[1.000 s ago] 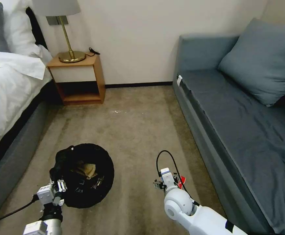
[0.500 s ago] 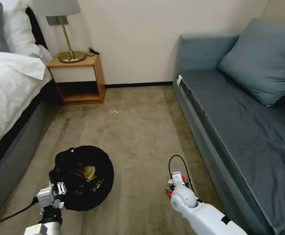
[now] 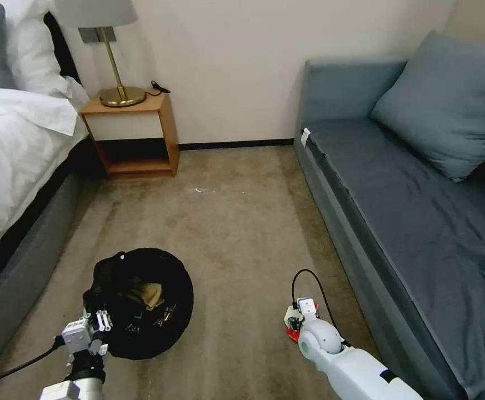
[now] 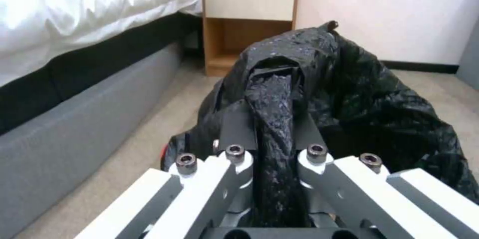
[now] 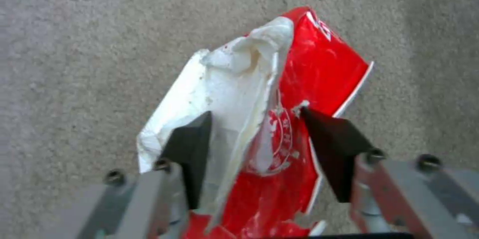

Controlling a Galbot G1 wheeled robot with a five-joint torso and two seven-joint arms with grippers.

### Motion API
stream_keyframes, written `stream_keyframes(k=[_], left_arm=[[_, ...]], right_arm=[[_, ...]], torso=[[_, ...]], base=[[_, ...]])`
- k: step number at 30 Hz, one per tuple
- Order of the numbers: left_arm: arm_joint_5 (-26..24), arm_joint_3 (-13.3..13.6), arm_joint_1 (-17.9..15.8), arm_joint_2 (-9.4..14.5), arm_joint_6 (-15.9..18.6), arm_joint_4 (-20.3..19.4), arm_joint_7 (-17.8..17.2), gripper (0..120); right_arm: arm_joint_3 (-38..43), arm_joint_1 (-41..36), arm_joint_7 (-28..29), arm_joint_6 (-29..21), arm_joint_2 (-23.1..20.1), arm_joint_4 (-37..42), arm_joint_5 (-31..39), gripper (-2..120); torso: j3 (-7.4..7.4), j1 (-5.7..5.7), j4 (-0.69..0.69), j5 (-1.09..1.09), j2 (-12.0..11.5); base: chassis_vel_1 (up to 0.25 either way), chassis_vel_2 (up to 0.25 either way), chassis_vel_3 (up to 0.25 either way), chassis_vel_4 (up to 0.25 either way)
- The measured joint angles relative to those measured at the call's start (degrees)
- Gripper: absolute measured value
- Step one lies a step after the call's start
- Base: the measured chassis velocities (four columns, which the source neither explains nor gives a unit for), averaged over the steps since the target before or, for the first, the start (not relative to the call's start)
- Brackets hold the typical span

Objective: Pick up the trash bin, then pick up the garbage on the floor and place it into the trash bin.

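My right gripper (image 5: 254, 126) has swung down to the carpet by the sofa, jaws open astride the red packet (image 5: 299, 119), not yet gripped, while my left gripper (image 4: 272, 153) stays clamped on the bin (image 3: 142, 303) liner.

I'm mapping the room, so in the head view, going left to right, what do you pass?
Bed → lamp on the nightstand → trash bin → right hand over the red snack packet → sofa.

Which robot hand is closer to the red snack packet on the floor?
Right. The right gripper is down at the red snack packet, jaws open on either side of it. The left gripper is across the carpet, clamped on the trash bin bag.
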Motion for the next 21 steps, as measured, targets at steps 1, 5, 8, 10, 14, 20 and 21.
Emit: stream_keyframes(k=[1,5,8,10,14,20,21], left_arm=[[-0.1,-0.1,0.1,0.1,-0.1,0.0,0.0,7],[-0.2,-0.1,0.1,0.1,-0.3,0.0,0.0,7],[-0.2,-0.2,0.2,0.2,-0.5,-0.1,0.0,7],[-0.2,-0.2,0.2,0.3,-0.6,-0.1,0.0,7],[-0.3,-0.2,0.2,0.3,-0.8,-0.1,0.0,7],[-0.3,-0.2,0.7,0.4,-1.2,-0.5,0.0,7],[-0.4,-0.2,0.8,0.5,-1.2,-0.6,0.0,7]], right_arm=[[0.0,-0.1,-0.2,0.2,0.0,0.1,-0.1,42],[-0.1,-0.1,-0.5,0.7,-0.1,0.5,-0.5,26],[-0.1,-0.2,-0.8,1.7,-0.1,0.7,-1.2,16],[0.0,-0.2,-1.3,2.3,-0.1,0.9,-1.8,13],[0.4,-0.4,-2.8,4.2,-0.7,1.8,-3.0,0],[0.3,-1.2,-5.7,9.2,-1.4,3.9,-4.6,0],[0.3,-1.4,-7.0,10.9,-1.5,5.5,-5.2,0]], torso=[[0.0,0.0,0.0,0.0,0.0],[0.0,0.0,0.0,0.0,0.0],[0.0,0.0,0.0,0.0,0.0],[0.0,0.0,0.0,0.01,0.0],[0.0,0.0,0.0,0.0,0.0],[0.0,0.0,0.0,0.0,0.0],[0.0,0.0,-0.01,0.01,0.0]], base=[[0.0,0.0,0.0,0.0],[0.0,0.0,0.0,0.0],[0.0,0.0,0.0,0.0],[0.0,0.0,0.0,0.0],[0.0,0.0,0.0,0.0],[0.0,0.0,0.0,0.0],[0.0,0.0,0.0,0.0]])
